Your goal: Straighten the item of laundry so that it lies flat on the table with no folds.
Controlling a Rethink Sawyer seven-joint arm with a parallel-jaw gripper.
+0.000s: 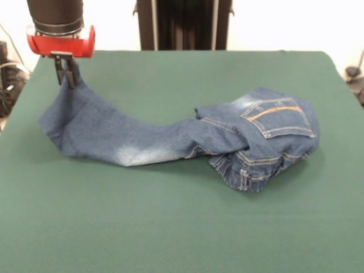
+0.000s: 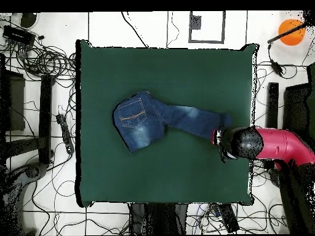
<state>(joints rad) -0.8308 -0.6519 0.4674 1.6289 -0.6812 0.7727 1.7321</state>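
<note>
The jeans point(image 1: 170, 139) lie across the green table point(image 1: 182, 227), blue denim with faded patches. Their waist end is bunched and folded over on itself at the right of the front view, a stitched back pocket point(image 1: 278, 116) facing up. One leg stretches left and rises at its end into my gripper point(image 1: 66, 74), which is shut on the leg's hem a little above the cloth near the table's far left corner. From overhead the jeans point(image 2: 160, 120) run from the folded waist to the gripper point(image 2: 218, 136) near the table's point(image 2: 154, 172) right edge, under the red arm.
Cables and dark equipment point(image 2: 37, 92) lie on the floor around the table. An orange object point(image 2: 290, 31) sits at the overhead view's top right. The robot's dark pedestal point(image 1: 182, 25) stands behind the far table edge.
</note>
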